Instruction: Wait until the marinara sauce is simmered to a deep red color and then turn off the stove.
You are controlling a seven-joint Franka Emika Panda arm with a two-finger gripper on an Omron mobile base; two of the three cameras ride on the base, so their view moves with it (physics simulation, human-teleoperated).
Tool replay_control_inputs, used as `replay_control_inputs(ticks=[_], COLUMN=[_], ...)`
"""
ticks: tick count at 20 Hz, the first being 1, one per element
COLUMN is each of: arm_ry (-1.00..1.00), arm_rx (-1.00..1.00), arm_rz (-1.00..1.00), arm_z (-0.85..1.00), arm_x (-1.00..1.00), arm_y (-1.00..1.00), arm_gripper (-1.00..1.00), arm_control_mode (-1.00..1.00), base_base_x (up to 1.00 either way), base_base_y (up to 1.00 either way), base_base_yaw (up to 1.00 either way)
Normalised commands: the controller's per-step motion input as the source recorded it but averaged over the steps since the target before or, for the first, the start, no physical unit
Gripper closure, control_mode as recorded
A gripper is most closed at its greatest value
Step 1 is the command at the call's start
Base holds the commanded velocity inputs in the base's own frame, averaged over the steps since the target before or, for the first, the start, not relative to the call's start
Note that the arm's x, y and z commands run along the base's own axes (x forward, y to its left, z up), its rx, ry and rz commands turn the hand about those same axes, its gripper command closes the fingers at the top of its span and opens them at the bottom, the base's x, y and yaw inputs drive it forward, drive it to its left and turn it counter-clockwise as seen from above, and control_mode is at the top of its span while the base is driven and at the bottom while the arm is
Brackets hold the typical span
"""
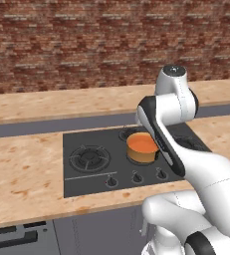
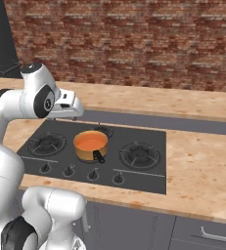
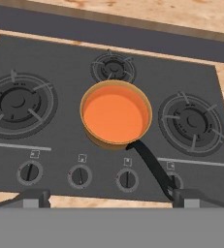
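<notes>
Pincer (image 3: 108, 197) hangs wide open above the stove (image 3: 60, 63), pointing down.

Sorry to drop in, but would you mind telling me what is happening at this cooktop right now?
The robot is watching a pot rather than handling anything. A small copper saucepan sits in the middle of the stove, holding marinara sauce that looks bright orange, not deep red. The gripper hangs above the front edge of the stove with its jaws wide open and nothing between them. The knobs along the front are untouched, so turning the stove off is not yet done.
</notes>
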Motion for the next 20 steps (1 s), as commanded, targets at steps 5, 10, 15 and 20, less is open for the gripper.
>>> replay_control_inputs(ticks=[5, 10, 15, 20], arm_ry=[0.0, 0.0, 0.0, 0.0], arm_rx=[0.0, 0.0, 0.0, 0.0], arm_rz=[0.0, 0.0, 0.0, 0.0], arm_z=[0.0, 0.0, 0.0, 0.0], arm_x=[0.0, 0.0, 0.0, 0.0], arm_y=[0.0, 0.0, 0.0, 0.0], arm_gripper=[-1.0, -1.0, -1.0, -1.0], arm_control_mode=[-1.0, -1.0, -1.0, -1.0], base_base_x=[0.0, 0.0, 0.0, 0.0], base_base_y=[0.0, 0.0, 0.0, 0.0], base_base_yaw=[0.0, 0.0, 0.0, 0.0])
